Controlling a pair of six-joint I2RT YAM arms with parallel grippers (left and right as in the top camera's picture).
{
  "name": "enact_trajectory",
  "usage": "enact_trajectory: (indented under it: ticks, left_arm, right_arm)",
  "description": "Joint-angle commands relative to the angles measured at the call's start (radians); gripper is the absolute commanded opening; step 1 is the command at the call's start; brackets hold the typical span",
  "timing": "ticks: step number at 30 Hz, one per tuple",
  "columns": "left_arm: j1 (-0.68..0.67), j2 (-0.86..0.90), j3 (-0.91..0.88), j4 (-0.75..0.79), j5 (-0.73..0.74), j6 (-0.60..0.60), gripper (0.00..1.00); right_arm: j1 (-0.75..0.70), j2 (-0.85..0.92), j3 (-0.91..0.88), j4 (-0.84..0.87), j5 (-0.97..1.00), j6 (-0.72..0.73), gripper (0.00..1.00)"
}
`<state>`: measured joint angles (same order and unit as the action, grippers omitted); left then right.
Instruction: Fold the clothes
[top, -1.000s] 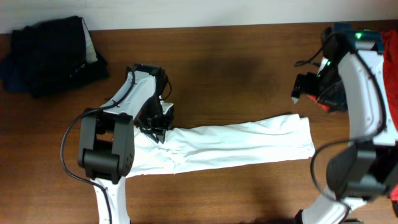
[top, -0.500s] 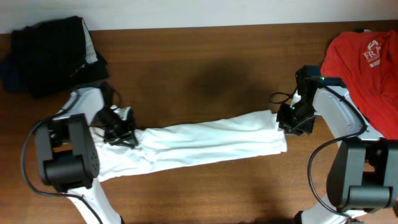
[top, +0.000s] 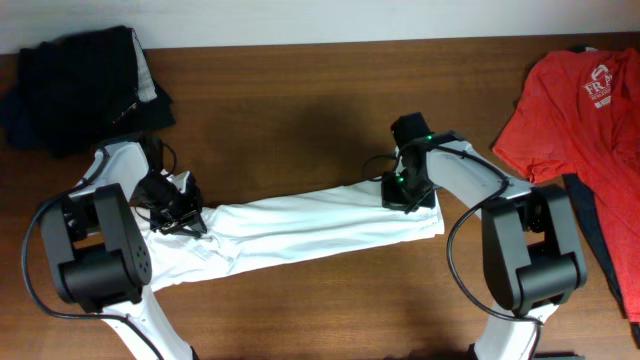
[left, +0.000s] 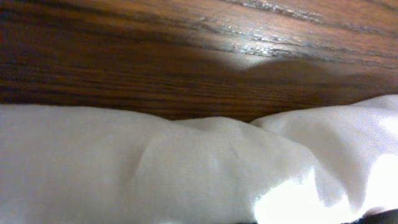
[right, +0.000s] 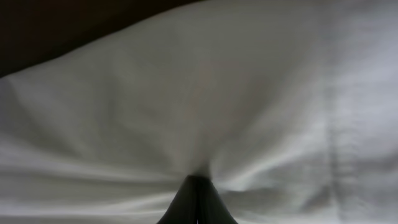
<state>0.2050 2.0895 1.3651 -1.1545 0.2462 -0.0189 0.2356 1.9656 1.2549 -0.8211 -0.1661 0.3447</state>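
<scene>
While the right gripper (top: 406, 194) pinches the white shirt (top: 300, 226) mid-frame, the left gripper (top: 178, 210) too hidden to tell, a fold looks started; next, that end likely needs carrying toward frame left.

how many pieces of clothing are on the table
4 visible: white shirt stretched across the middle, red T-shirt at far right, a dark garment at its lower edge, a dark pile top left that may hide more.

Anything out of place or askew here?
The white shirt lies as a long, wrinkled band slanting across the table, bunched at its left end. Nothing looks spilled or damaged.
</scene>
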Motion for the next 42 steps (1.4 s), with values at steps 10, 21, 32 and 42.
enact_trajectory:
  ticks: [10,21,32,42]
  left_arm:
    - [0.01,-0.085,0.331,-0.201,-0.149,0.012,0.14]
    - [-0.073,-0.2,0.335,-0.186,-0.103,0.011,0.99]
    - [-0.102,-0.2,0.335,-0.174,-0.103,-0.023,0.99]
    - [-0.106,-0.2,0.335,-0.174,-0.103,-0.022,0.99]
  right_arm:
    - [-0.277,-0.053,0.26,-0.265,0.099,0.004,0.31]
    - [-0.482,0.006,0.069,-0.14,-0.413,-0.364,0.99]
    - [-0.307,0.011,-0.131,0.052,-0.37,-0.245,0.39]
    - [-0.46,-0.042,0.146,-0.278,-0.026,-0.119,0.04]
